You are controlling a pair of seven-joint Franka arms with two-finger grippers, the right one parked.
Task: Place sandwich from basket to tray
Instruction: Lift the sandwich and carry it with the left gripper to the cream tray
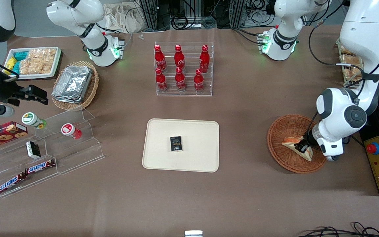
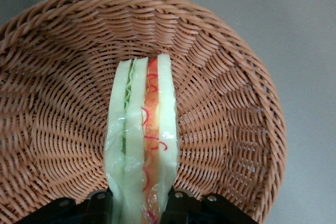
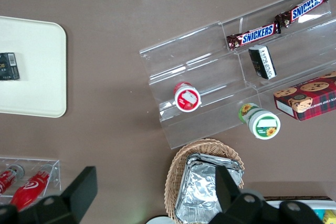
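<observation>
The sandwich (image 1: 291, 142), a white-bread wedge with orange-red and green layers, lies in the round reddish-brown wicker basket (image 1: 276, 131) toward the working arm's end of the table. My left gripper (image 1: 303, 146) is down in the basket, shut on the sandwich. In the left wrist view the sandwich (image 2: 142, 129) stands on edge between the two black fingers (image 2: 181, 203), which press on its bread sides, with the basket's weave (image 2: 231, 103) all round it. The cream-beige tray (image 1: 196, 131) lies flat at mid-table, apart from the basket, with a small black box (image 1: 175, 144) on it.
A clear rack of red cola bottles (image 1: 183, 69) stands farther from the front camera than the tray. A yellow control box with a red button (image 1: 377, 158) lies beside the basket. Clear shelves of snacks (image 1: 44, 154) and an oval basket of foil containers (image 1: 74, 84) lie toward the parked arm's end.
</observation>
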